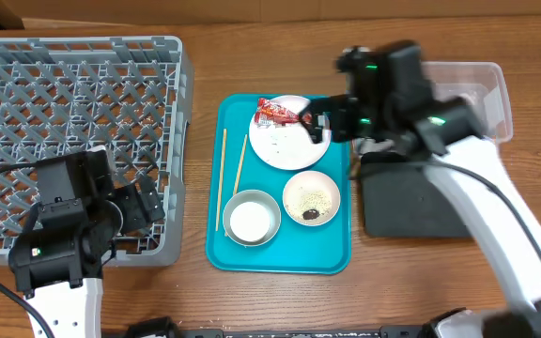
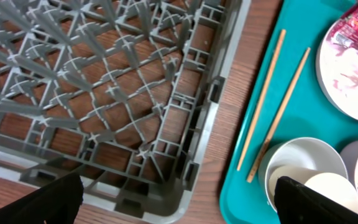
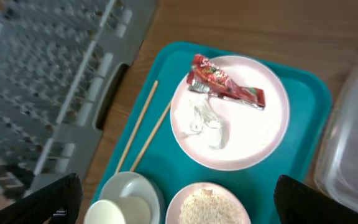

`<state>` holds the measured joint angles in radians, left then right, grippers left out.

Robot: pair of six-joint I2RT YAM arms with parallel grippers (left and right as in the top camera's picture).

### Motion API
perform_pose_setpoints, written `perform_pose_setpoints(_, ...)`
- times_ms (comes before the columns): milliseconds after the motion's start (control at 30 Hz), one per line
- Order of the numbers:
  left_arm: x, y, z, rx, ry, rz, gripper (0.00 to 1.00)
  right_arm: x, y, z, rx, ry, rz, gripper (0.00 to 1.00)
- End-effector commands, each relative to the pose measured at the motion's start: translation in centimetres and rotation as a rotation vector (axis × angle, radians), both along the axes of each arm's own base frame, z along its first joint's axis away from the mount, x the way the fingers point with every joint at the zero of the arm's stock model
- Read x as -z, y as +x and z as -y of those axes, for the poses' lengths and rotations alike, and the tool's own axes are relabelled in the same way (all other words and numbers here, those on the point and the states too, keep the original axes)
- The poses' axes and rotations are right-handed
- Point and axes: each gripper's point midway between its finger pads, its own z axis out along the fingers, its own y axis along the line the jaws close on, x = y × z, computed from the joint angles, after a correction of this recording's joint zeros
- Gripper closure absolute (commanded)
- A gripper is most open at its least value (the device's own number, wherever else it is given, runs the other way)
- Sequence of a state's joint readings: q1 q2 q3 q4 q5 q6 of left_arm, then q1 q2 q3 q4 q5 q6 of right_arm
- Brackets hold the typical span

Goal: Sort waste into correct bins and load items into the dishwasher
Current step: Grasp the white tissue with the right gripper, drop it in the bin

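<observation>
Plainly the right gripper [image 1: 319, 122] hangs over the 3 o'clock edge of the white plate [image 1: 289, 150], jaws spread wide and holding nothing. In its wrist view both fingers [image 3: 48, 199] sit far apart at the lower corners.

The red-and-white wrapper [image 3: 225, 87] lies crumpled on the plate, toward 11 o'clock in the overhead view, with the white napkin [image 3: 207, 121] just beside it near the centre. We judge the napkin to be the piece in hand. It should be very light and thin. We would therefore pinch across a raised fold at its middle rather than scrape at a flat end. Too deep a pinch would meet the hard, breakable plate. The napkin looks soft and should simply compress.

From the plate, the clear tub [image 1: 482, 89] sits at 2 o'clock and the black tray [image 1: 411, 202] at 4 o'clock. The left gripper [image 1: 146, 202], likewise spread and empty, hangs over the dish rack [image 1: 181, 113] at its 5 o'clock corner, near the teal tray [image 1: 225, 253].
</observation>
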<state>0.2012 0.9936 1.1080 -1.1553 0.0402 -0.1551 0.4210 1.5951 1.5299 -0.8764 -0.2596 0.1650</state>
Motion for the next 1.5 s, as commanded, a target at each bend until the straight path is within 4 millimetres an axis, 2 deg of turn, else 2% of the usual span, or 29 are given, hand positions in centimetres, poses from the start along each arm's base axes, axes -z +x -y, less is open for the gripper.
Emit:
perform_pose_setpoints(0,-1.0,0.5,-0.1,0.0,0.0,0.031,0.0,3.3,2.3,-0.6,0.017,-0.083,-0.009,0.0)
perform_pose_setpoints(100,-1.0,0.4,-0.1,0.0,0.0,0.031,0.0,8.1,3.3,-1.4,0.021,-0.118,-0.102,0.0)
perform_pose_setpoints(233,-1.0,0.5,-0.1,0.0,-0.001,0.031,0.0,13.3,3.8,-2.3,0.043,-0.142,-0.204,0.0)
perform_pose_setpoints(333,-0.9,0.4,-0.1,0.0,-0.001,0.029,0.0,16.3,4.0,-3.2,0.028,-0.164,-0.233,0.03)
perform_pose_setpoints(433,-0.9,0.3,0.0,0.0,-0.002,0.025,0.0,18.3,4.3,-3.9,0.04,-0.165,-0.25,0.13)
perform_pose_setpoints(467,-0.9,0.3,0.0,0.0,-0.002,0.025,0.0,18.7,4.5,-4.1,0.058,-0.16,-0.256,0.19)
perform_pose_setpoints(533,-0.9,0.3,0.0,0.0,-0.002,0.024,0.0,19.3,4.6,-4.2,0.107,-0.139,-0.285,0.43)
perform_pose_setpoints(567,-0.9,0.3,0.0,0.0,-0.002,0.023,0.0,19.3,4.6,-4.2,0.113,-0.136,-0.29,0.54)
perform_pose_setpoints(667,-0.9,0.3,0.0,0.0,-0.002,0.023,0.0,18.8,4.2,-4.8,0.094,-0.101,-0.308,0.67)
perform_pose_setpoints(733,-0.9,0.3,0.0,0.0,-0.002,0.024,0.0,16.9,4.2,-5.3,0.076,-0.058,-0.31,0.73)
perform_pose_setpoints(800,-0.9,0.3,0.0,0.0,-0.002,0.024,0.0,14.1,4.9,-4.8,0.089,-0.04,-0.279,0.81)
perform_pose_setpoints(833,-0.9,0.3,0.0,0.0,-0.002,0.024,0.0,11.0,5.6,-4.1,0.099,-0.018,-0.233,0.85)
perform_pose_setpoints(933,-0.9,0.3,0.0,0.0,-0.002,0.024,0.0,5.5,6.9,-1.5,0.17,-0.019,-0.13,0.88)
perform_pose_setpoints(967,-0.9,0.3,0.0,0.0,-0.002,0.024,0.0,3.5,7.3,0.1,0.216,-0.033,-0.084,0.88)
perform_pose_setpoints(1033,-0.9,0.3,0.0,0.0,-0.002,0.024,0.0,1.1,7.7,4.0,0.319,-0.081,-0.026,0.88)
perform_pose_setpoints(1100,-0.9,0.3,0.0,0.0,-0.002,0.024,0.0,1.2,7.8,6.8,0.391,-0.136,-0.033,0.88)
perform_pose_setpoints(1200,-0.9,0.3,0.0,0.0,-0.002,0.023,0.0,3.5,7.3,12.1,0.55,-0.235,-0.112,0.88)
perform_pose_setpoints(1300,-0.9,0.3,0.0,0.0,-0.002,0.023,0.0,5.5,6.9,13.9,0.584,-0.261,-0.156,0.88)
perform_pose_setpoints(1367,-0.9,0.3,0.0,0.0,-0.002,0.023,0.0,6.6,6.7,14.9,0.604,-0.271,-0.175,0.67)
perform_pose_setpoints(1400,-0.9,0.3,0.0,0.0,-0.002,0.024,0.0,6.6,6.8,15.0,0.606,-0.268,-0.173,0.62)
perform_pose_setpoints(1433,-0.9,0.3,0.0,0.0,-0.002,0.024,0.0,6.1,7.3,14.6,0.595,-0.242,-0.151,0.5)
perform_pose_setpoints(1467,-0.9,0.3,0.0,0.0,-0.002,0.023,0.0,5.5,7.7,14.0,0.564,-0.216,-0.129,0.42)
